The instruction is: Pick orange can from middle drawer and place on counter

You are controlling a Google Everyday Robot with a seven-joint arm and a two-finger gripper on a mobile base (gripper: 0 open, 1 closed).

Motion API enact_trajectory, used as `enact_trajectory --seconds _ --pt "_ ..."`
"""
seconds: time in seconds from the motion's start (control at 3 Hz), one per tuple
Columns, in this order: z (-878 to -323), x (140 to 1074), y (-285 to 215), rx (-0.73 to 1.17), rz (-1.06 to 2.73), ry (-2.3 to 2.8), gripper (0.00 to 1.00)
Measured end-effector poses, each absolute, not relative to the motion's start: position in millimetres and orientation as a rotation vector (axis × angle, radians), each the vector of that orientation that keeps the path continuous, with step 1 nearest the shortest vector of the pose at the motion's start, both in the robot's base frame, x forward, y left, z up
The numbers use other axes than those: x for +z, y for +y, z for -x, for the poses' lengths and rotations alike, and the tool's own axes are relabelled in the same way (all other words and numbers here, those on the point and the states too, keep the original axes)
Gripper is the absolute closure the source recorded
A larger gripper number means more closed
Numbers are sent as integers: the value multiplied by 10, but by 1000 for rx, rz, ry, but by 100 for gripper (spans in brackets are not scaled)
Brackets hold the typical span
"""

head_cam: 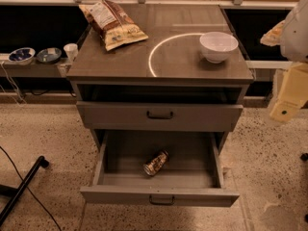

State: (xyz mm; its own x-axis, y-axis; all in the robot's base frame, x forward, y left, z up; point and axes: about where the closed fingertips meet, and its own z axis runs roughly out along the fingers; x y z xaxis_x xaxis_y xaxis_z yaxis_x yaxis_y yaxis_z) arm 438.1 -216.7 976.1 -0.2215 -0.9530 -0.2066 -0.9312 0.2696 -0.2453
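The orange can (156, 163) lies on its side in the open middle drawer (159, 195), near the centre of its floor. The drawer is pulled well out, low at the front of the grey cabinet. The counter (120, 61) is the cabinet's flat top, marked with a thin white circular line. My gripper (285, 110) hangs at the far right edge of the camera view, to the right of the cabinet and level with the upper drawer. It is well away from the can and holds nothing that I can see.
A brown-and-cream crisp bag (113, 23) lies at the counter's back left and a white bowl (218, 45) at its right. A closed grey drawer (160, 115) sits above the open one. Small bowls and a cup (70, 51) stand on a low shelf at left. A black stand leg (21, 186) crosses the floor at lower left.
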Motion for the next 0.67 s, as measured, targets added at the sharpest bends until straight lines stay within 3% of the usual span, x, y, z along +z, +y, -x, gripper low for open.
enact_trajectory --seconds 0.67 --pt "-4656 9314 -1935 -53 1790 2224 0"
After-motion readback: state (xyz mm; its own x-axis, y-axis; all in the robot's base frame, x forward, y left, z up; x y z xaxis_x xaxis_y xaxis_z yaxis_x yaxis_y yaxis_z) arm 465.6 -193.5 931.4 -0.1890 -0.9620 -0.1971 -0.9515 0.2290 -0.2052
